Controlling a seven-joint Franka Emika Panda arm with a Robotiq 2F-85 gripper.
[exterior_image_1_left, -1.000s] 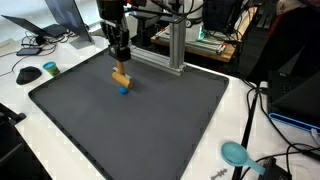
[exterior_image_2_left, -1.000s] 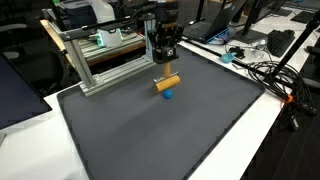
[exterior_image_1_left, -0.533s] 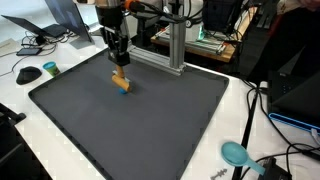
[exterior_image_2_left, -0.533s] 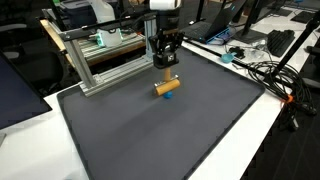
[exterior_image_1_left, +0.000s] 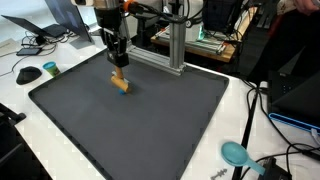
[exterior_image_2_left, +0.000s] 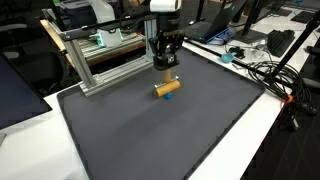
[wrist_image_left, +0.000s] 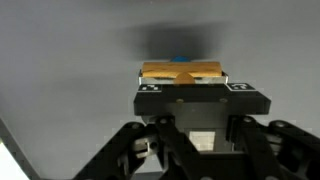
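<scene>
My gripper (exterior_image_1_left: 118, 64) (exterior_image_2_left: 166, 68) hangs over the far middle of a dark grey mat (exterior_image_1_left: 150, 130) (exterior_image_2_left: 170, 140). Its narrow fingers hold the handle of a short wooden roller (exterior_image_1_left: 120, 82) (exterior_image_2_left: 165, 89) that hangs crosswise right under them. A small blue piece (exterior_image_2_left: 176, 85) shows at the roller's edge, low on the mat. In the wrist view the wooden roller (wrist_image_left: 180, 72) sits just beyond the gripper body, with a bit of the blue piece (wrist_image_left: 182, 59) behind it. The fingertips themselves are hidden there.
An aluminium frame (exterior_image_1_left: 175, 45) (exterior_image_2_left: 95, 60) stands at the mat's far edge, close behind the gripper. A laptop (exterior_image_1_left: 65, 15), a mouse (exterior_image_1_left: 28, 73) and a small teal thing (exterior_image_1_left: 50, 68) lie beside the mat. A teal scoop (exterior_image_1_left: 235, 153) and cables (exterior_image_2_left: 275, 75) lie off its other edges.
The gripper and the wooden roller have come down a little together. The blue piece, which showed clearly below the roller, is now mostly covered by it.
</scene>
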